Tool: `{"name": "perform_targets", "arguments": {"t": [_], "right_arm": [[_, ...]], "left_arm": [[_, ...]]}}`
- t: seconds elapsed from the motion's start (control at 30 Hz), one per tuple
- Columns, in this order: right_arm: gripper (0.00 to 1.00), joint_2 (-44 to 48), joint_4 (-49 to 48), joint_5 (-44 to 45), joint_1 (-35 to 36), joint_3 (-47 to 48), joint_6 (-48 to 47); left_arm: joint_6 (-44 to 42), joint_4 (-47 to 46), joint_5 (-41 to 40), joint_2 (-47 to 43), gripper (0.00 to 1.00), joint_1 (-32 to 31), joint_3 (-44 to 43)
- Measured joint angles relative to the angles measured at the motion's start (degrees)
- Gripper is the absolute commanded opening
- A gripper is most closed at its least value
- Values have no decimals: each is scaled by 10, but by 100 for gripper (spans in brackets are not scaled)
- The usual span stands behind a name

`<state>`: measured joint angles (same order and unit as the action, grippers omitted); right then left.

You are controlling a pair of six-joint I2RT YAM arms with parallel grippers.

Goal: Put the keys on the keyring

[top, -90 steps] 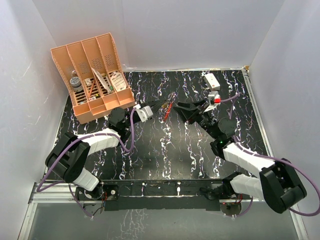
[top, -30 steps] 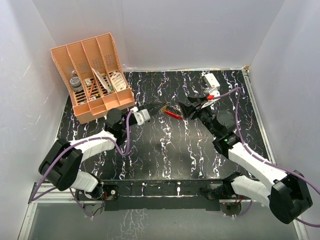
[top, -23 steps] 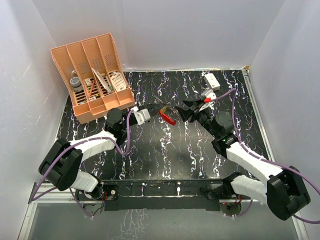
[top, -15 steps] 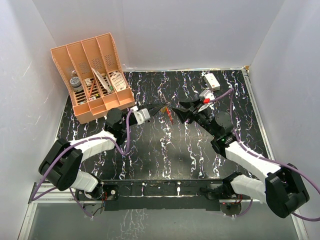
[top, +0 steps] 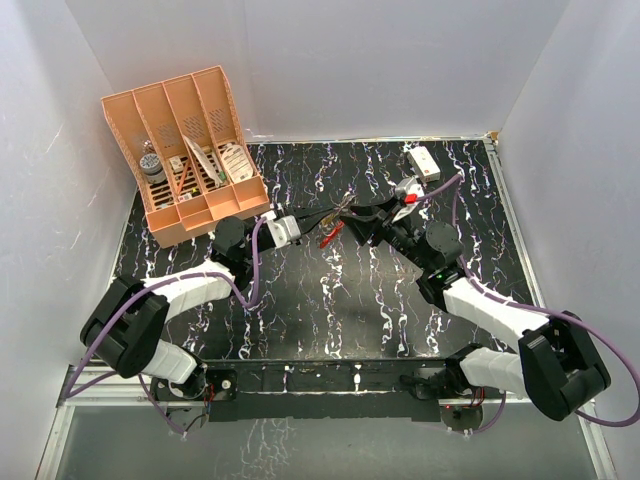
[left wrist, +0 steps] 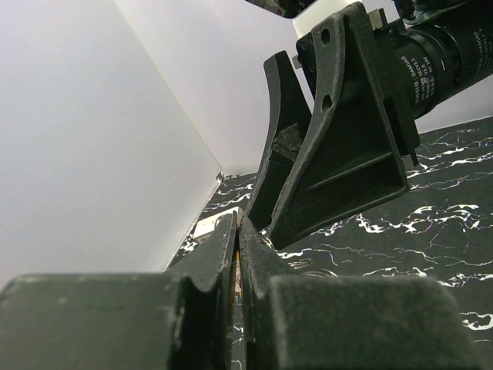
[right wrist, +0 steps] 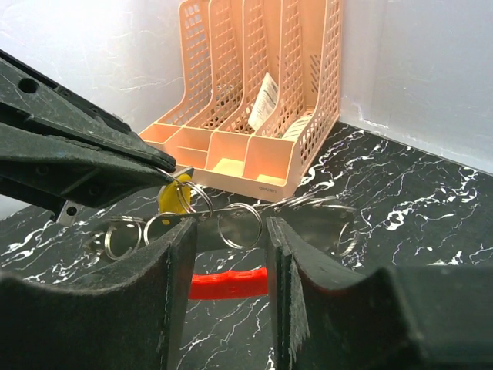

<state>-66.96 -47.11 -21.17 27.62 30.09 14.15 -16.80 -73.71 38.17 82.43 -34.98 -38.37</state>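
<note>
My left gripper (top: pixel 324 216) is shut on the yellow head (right wrist: pixel 171 199) of one of the keys, held above the table's middle. From it a chain of silver split rings (right wrist: pixel 239 223) and flat silvery keys (right wrist: pixel 308 221) stretches sideways. The red keyring (top: pixel 328 236) hangs just below them, a curved red band (right wrist: pixel 228 283) in the right wrist view. My right gripper (right wrist: pixel 229 231) is open, its fingers on either side of one silver ring without touching it. In the left wrist view my left gripper (left wrist: pixel 237 224) shows a yellow sliver between its shut fingers, and the right gripper's fingers (left wrist: pixel 339 154) loom just beyond.
An orange file organiser (top: pixel 186 150) with papers and small items stands at the back left, close behind the left arm. A white rectangular box (top: pixel 424 160) lies at the back right. White walls close in the black marbled table (top: pixel 330 310).
My right gripper is still near the left gripper's tips and its jaws are about as wide as before. The red keyring has swung under the held keys.
</note>
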Motion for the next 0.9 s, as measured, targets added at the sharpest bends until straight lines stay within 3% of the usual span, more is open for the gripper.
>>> {"name": "perform_targets", "arguments": {"t": [0.9], "right_arm": [[30, -49, -73, -13, 0, 0, 45]], "left_arm": [[20, -14, 11, 17, 0, 0, -2]]}}
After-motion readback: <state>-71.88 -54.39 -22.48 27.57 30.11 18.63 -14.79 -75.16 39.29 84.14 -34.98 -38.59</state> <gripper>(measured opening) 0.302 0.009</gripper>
